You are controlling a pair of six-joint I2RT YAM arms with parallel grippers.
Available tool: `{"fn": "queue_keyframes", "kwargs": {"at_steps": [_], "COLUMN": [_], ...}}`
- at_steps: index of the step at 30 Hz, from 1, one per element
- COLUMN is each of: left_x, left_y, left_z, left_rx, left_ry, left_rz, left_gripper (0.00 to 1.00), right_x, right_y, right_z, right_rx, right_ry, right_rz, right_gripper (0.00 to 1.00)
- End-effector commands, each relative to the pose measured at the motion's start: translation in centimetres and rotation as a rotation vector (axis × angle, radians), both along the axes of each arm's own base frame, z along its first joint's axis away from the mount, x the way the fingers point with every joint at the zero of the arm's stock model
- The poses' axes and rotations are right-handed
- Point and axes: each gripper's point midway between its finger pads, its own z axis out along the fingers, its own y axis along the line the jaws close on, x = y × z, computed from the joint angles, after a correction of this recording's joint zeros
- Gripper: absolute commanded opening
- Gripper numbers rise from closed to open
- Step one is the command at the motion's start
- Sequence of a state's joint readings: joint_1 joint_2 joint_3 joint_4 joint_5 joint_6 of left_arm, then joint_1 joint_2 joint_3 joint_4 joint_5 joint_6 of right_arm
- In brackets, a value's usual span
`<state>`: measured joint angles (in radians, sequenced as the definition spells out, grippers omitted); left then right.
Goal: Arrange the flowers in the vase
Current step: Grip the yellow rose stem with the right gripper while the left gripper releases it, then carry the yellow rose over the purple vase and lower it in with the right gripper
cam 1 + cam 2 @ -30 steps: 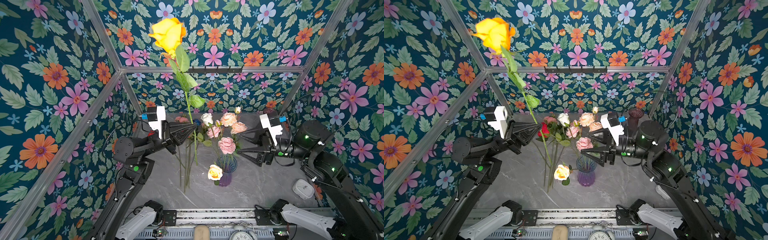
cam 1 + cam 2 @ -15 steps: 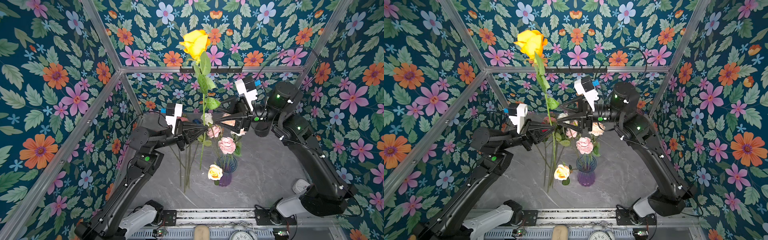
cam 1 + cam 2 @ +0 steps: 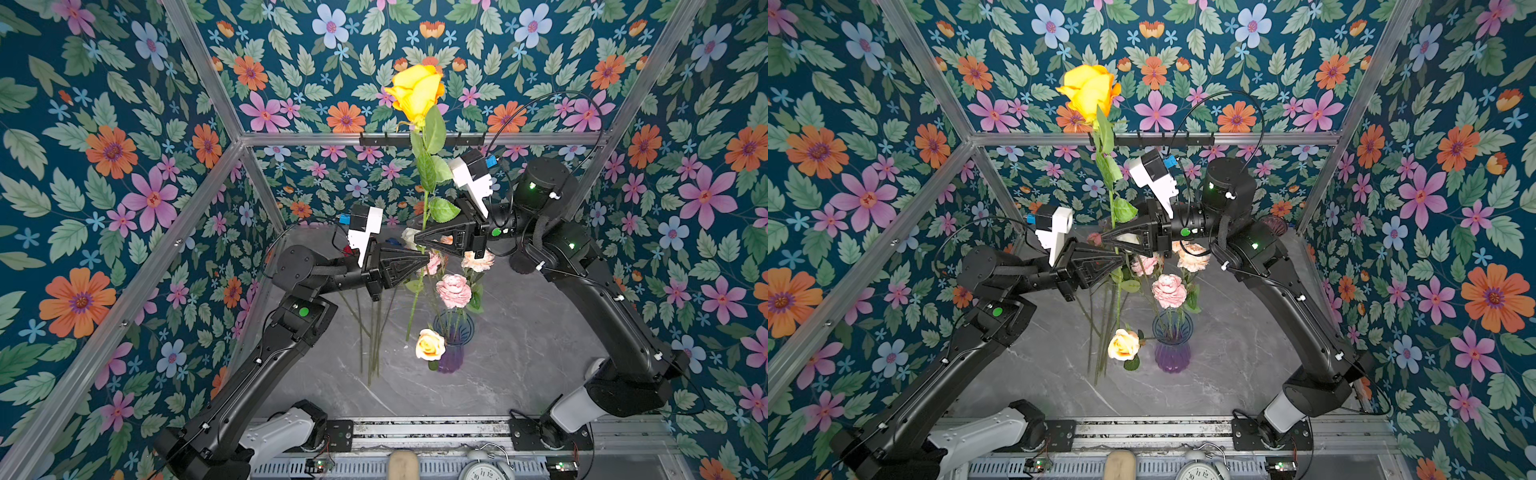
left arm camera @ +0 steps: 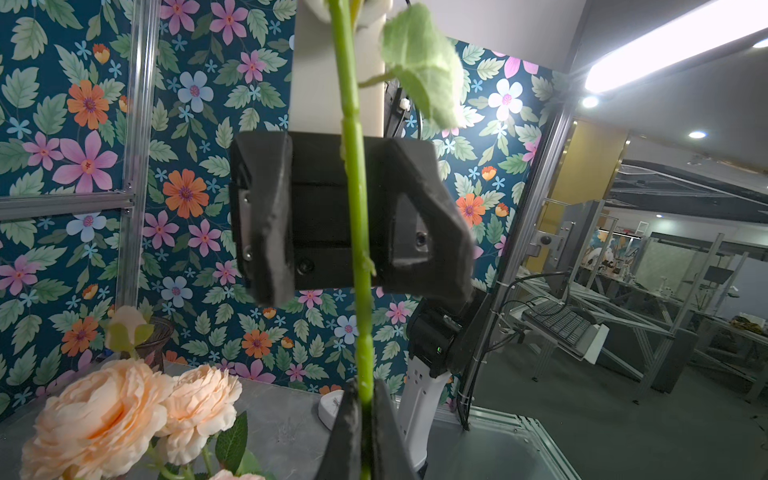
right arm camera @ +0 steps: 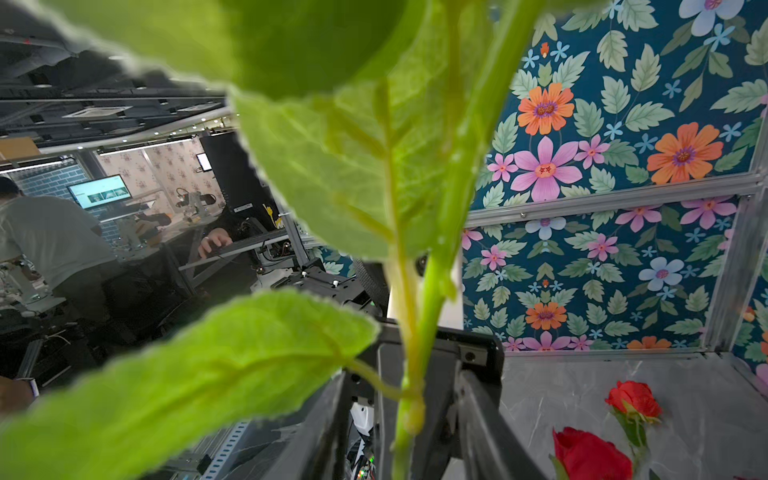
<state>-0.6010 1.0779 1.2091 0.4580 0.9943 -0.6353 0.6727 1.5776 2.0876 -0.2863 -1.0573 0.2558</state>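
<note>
A yellow rose (image 3: 415,97) (image 3: 1090,91) stands upright high above the table. My left gripper (image 3: 426,261) (image 3: 1121,259) (image 4: 363,415) is shut on its green stem (image 4: 357,208). Just above that grip, my right gripper (image 3: 417,240) (image 3: 1104,240) (image 5: 405,415) reaches in from the right. Its jaws stand apart on either side of the stem, with gaps showing. The blue-purple glass vase (image 3: 453,332) (image 3: 1172,332) stands below, holding a pink bloom (image 3: 454,289), peach blooms (image 3: 478,259) and a pale yellow rose (image 3: 430,344) drooping over its side.
Loose stems (image 3: 374,332) lie on the grey table left of the vase, and red roses (image 5: 590,457) lie at the back. A clock (image 3: 484,471) sits by the front rail. A dark cup (image 3: 1275,224) stands back right. Flowered walls enclose three sides.
My left gripper carried the yellow rose rightward toward the middle. My right arm lifted from beside the vase, reached the stem, and its jaws narrowed around it.
</note>
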Motion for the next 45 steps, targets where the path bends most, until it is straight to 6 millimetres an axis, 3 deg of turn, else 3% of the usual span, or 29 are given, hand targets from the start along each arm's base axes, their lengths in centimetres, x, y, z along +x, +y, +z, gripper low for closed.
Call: {"fn": "queue_keyframes", "kwargs": {"at_steps": [1, 4, 5, 6, 7, 8, 11, 15, 18, 23, 25, 29, 34, 45], "left_x": [-0.3, -0.3, -0.1, 0.3, 0.9, 1.3, 2.7, 5.5, 6.0, 5.1, 5.0, 4.8, 4.9, 4.8], "left_y": [0.0, 0.0, 0.0, 0.1, 0.4, 0.7, 2.1, 4.7, 6.8, 9.2, 9.8, 9.9, 9.8, 9.8], "left_z": [0.4, 0.1, -0.1, -0.2, -0.6, -1.0, -2.2, -4.7, -5.8, -6.7, -7.1, -7.3, -7.8, -8.7], "left_rx": [-0.007, 0.007, 0.018, 0.031, 0.050, 0.067, 0.124, 0.208, 0.194, 0.101, 0.071, 0.038, 0.032, 0.041], "left_ry": [-0.038, -0.045, -0.045, -0.040, -0.030, -0.029, -0.016, 0.064, 0.084, 0.063, 0.056, 0.060, 0.073, 0.086], "left_rz": [0.006, 0.015, 0.035, 0.070, 0.126, 0.172, 0.339, 0.584, 0.704, 0.793, 0.815, 0.813, 0.802, 0.798], "left_gripper": [0.00, 0.00, 0.06, 0.28, 0.62, 0.78, 0.96, 0.98, 0.97, 0.94, 0.94, 0.94, 0.93, 0.93], "right_x": [-0.2, -0.2, -0.2, -0.3, -0.3, -0.3, -0.5, -1.0, -2.1, -4.5, -5.3, -6.5, -5.8, -3.7], "right_y": [-0.1, -0.3, -0.4, -0.6, -0.8, -1.2, -2.6, -6.0, -9.6, -14.8, -15.8, -15.6, -14.4, -12.6], "right_z": [0.8, 1.3, 1.5, 1.9, 2.4, 3.0, 4.5, 6.6, 7.6, 6.5, 5.3, 1.4, -3.2, -8.1], "right_rx": [0.032, 0.046, 0.054, 0.062, 0.072, 0.080, 0.104, 0.161, 0.164, 0.133, 0.117, 0.088, 0.057, -0.008], "right_ry": [-0.026, -0.041, -0.049, -0.064, -0.085, -0.111, -0.211, -0.354, -0.452, -0.466, -0.424, -0.310, -0.223, -0.164], "right_rz": [-0.004, -0.019, -0.028, -0.037, -0.060, -0.089, -0.198, -0.402, -0.566, -0.737, -0.747, -0.677, -0.636, -0.627], "right_gripper": [0.00, 0.00, 0.00, 0.00, 0.00, 0.00, 0.00, 0.00, 0.00, 0.00, 0.00, 0.00, 0.00, 0.00]}}
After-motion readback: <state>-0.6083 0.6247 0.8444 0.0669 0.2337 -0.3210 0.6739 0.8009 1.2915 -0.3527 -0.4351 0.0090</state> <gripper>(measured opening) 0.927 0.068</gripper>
